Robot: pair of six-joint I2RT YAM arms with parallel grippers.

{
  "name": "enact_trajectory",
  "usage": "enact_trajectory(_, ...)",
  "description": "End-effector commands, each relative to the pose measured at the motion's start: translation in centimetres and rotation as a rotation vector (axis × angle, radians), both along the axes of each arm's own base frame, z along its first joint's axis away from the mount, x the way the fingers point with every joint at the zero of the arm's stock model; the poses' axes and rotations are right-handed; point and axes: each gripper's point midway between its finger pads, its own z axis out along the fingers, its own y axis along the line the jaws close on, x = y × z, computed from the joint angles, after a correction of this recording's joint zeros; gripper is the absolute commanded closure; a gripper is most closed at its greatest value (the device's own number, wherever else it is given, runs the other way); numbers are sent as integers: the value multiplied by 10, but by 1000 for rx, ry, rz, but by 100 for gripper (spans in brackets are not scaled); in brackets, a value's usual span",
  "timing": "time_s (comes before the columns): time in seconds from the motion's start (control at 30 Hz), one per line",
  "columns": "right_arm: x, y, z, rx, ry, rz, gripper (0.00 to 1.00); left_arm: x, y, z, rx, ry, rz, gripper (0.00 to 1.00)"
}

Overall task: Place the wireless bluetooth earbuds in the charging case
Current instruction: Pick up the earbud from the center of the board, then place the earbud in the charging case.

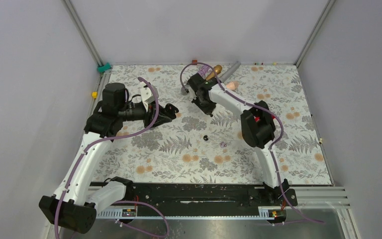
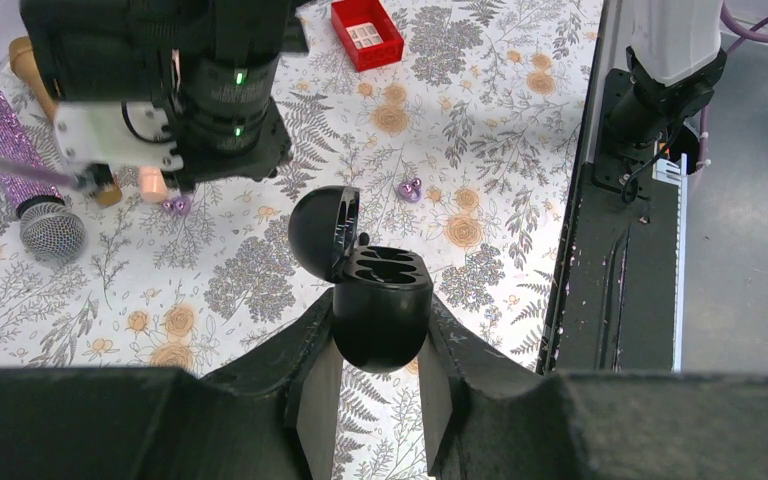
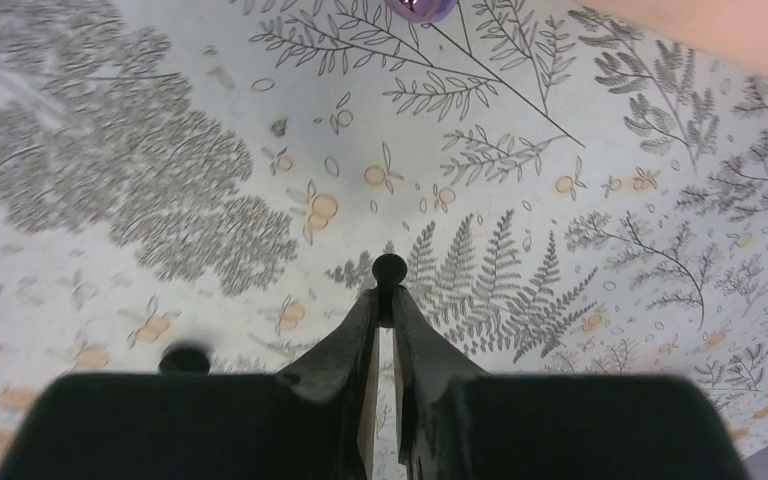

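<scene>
My left gripper (image 2: 381, 325) is shut on the black charging case (image 2: 381, 300), which I hold high above the table. Its round lid (image 2: 324, 232) is flipped open and the two sockets look empty. From above, the left gripper (image 1: 171, 110) is left of centre. Close to its right, my right gripper (image 1: 210, 111) points down at the cloth. In the right wrist view the right gripper (image 3: 388, 292) is shut on a tiny black earbud (image 3: 389, 268). A second black earbud (image 1: 205, 138) and a purple earbud (image 1: 223, 144) lie mid-table. Another purple earbud (image 2: 175, 206) lies by the right gripper.
Three microphones lie at the back: a purple glitter one (image 2: 5, 130), a wooden-handled one (image 1: 214, 72) and a grey one (image 1: 232, 68). A pink object (image 1: 233, 85) sits beside them. A red box (image 2: 367, 31) is near the table's right side. Grey walls enclose the floral cloth (image 1: 179, 149).
</scene>
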Motion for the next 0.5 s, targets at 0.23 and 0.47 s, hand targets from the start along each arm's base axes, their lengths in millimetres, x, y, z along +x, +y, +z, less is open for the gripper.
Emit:
enact_trajectory(0.23,-37,7,140,329,-139,43,89,4,-4,10,-45,-27,-18,100)
enact_trajectory(0.47,-75,10,215,586,-181,93,89,4,-14,4,-52,21,-62,100)
